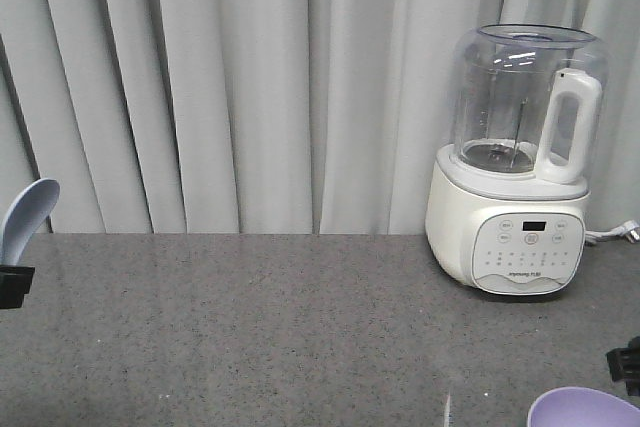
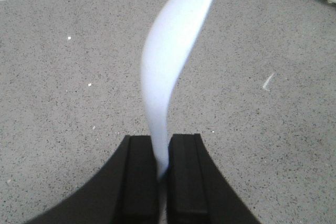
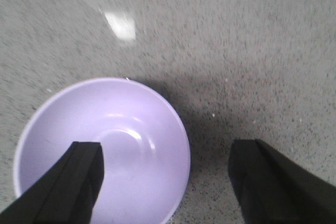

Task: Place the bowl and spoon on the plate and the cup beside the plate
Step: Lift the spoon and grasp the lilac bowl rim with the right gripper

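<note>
One item is held: spoon (image 2: 168, 77) is pinched in left gripper (image 2: 164, 148). Right gripper (image 3: 167, 148) is spread over bowl (image 3: 121, 121); nothing is seen placed.

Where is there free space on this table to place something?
The speckled grey tabletop is bare from the pale blue plastic spoon at the left edge to the white blender. Crowded: front right, around the round lavender plastic bowl.

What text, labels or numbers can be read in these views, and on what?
On the blender control panel: a display, button labels and a brand line, all too small to read.
On the spoon and the bowl: no text.
</note>
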You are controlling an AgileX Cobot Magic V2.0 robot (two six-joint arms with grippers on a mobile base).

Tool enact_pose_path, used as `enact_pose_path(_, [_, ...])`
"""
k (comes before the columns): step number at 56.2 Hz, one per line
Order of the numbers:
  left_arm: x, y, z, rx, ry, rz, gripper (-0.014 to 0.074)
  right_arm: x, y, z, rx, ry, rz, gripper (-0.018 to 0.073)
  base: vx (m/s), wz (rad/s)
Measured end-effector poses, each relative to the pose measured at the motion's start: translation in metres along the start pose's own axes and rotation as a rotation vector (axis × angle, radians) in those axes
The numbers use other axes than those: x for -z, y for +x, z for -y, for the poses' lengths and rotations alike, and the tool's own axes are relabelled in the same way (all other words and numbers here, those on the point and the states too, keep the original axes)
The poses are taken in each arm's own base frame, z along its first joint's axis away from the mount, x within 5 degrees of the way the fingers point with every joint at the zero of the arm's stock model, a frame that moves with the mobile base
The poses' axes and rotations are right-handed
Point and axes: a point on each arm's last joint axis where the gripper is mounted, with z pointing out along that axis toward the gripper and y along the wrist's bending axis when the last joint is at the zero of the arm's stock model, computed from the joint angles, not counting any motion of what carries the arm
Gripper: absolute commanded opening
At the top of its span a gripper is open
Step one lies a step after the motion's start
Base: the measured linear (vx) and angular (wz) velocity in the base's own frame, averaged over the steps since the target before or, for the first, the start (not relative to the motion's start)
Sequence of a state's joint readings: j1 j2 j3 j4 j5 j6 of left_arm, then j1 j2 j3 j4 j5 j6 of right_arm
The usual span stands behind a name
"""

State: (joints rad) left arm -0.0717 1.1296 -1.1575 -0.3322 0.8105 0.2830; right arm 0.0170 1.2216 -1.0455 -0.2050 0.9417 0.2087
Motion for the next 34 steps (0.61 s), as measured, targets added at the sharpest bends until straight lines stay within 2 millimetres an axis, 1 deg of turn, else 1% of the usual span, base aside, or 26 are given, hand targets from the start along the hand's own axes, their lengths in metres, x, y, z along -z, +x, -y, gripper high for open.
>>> enact_pose_path(3, [0.000,0.001,0.000,0.000,0.002,-0.005,-0.0003,-0.009,-0.001,0.003,-0.015,0.010,-0.031,0.0540,0.00,0.00])
enact_pose_path(8, [0.000,0.001,0.000,0.000,0.003,-0.010,0.0000,-0.022,-0.002,0.014,-0.072,0.027,-0.078,0.0540,0.00,0.00])
enact_pose_path(15, [0.000,0.001,0.000,0.000,0.004,-0.014,0.0000,-0.035,-0.002,0.024,-0.102,0.003,-0.118,0.0540,0.00,0.00])
enact_pose_path(23, [0.000,0.001,0.000,0.000,0.004,-0.014,0.0000,-0.049,-0.005,0.020,-0.094,-0.044,-0.139,0.0540,0.00,0.00])
enact_pose_path(34, [0.000,0.001,0.000,0.000,0.004,-0.014,0.0000,-0.076,-0.005,0.013,-0.068,-0.097,-0.211,0.0533,0.00,0.00])
